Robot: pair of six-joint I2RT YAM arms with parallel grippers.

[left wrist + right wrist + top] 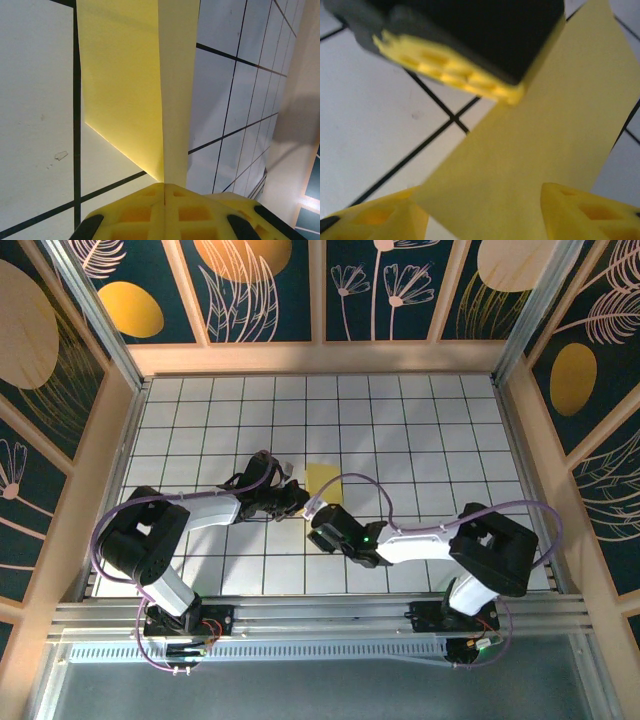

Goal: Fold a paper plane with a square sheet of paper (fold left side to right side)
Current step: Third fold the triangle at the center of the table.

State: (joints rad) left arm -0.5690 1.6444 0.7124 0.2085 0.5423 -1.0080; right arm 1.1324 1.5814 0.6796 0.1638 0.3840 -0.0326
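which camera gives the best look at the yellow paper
Left wrist: the paper runs sharp and close up the frame, its lengthwise fold plain. The right wrist view has the paper large but blurred; the top view gives a small yellow patch between the arms.

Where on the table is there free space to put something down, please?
Free: the tiles along the back wall, and the right side between the paper and the right wall. Crowded: the middle, where the left gripper and right gripper meet at the paper.
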